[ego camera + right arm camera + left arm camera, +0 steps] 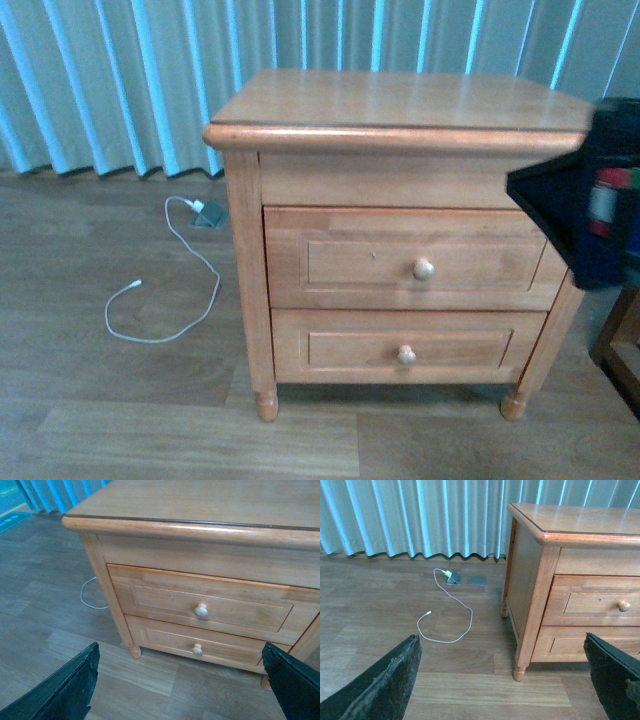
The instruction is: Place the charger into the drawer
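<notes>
Front view shows the drawer (405, 258) shut and the white charger on the floor to its left, while the right hand (180, 690) and left hand (502, 680) both gape empty.

Drawer (405, 258) front unobstructed; cable (165, 300) lies aside.

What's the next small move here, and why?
Probably bring the right end effector in toward the knob of the upper drawer. That drawer is shut flush, both end effectors are open and empty, and the charger still lies on the floor, so opening comes first.
</notes>
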{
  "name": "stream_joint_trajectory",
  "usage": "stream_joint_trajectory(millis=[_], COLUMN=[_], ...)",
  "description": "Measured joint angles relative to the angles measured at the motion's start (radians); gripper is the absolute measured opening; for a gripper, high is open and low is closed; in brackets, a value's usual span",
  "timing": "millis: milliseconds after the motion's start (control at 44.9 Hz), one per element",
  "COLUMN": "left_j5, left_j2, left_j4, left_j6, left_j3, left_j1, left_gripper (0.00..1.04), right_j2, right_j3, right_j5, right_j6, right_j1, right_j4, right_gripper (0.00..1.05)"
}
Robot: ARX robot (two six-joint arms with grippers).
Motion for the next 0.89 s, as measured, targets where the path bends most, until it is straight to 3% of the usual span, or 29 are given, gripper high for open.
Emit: stream_joint_trajectory(millis=[289,490,534,556,601,890], left_j5=[0.000,0.000,0.000,0.000,0.000,0.000], left_j2=[0.000,0.000,0.000,0.000,0.000,0.000], left_j4=[0.000,0.000,0.000,0.000,0.000,0.000], left_j6=[0.000,0.000,0.000,0.000,0.000,0.000], left_j3=[0.000,0.000,0.000,0.000,0.000,0.000], left_j1=[0.000,0.000,0.000,0.000,0.000,0.000], left_gripper=[0.99,0.99,0.99,0.99,0.99,0.99], right_j2=[-0.563,-0.627,-0.638,-0.660,-0.682,-0.796], right_j3=[-0.130,-0.138,-0.179,-0.220,-0.246,-0.350], right_j5=[0.054,0.062,0.178,0.289,0.323,0.206], right_j6=[0.099,0.137,0.095,0.040,0.004,-0.063], right_j1=[-0.001,-0.004,0.019,0.021,0.004,-0.134], right_j4=[-0.398,-0.420,-0.323,-0.236,-0.201,-0.203], right_gripper=[0.96,0.96,0.89,0.82,0.74,0.26])
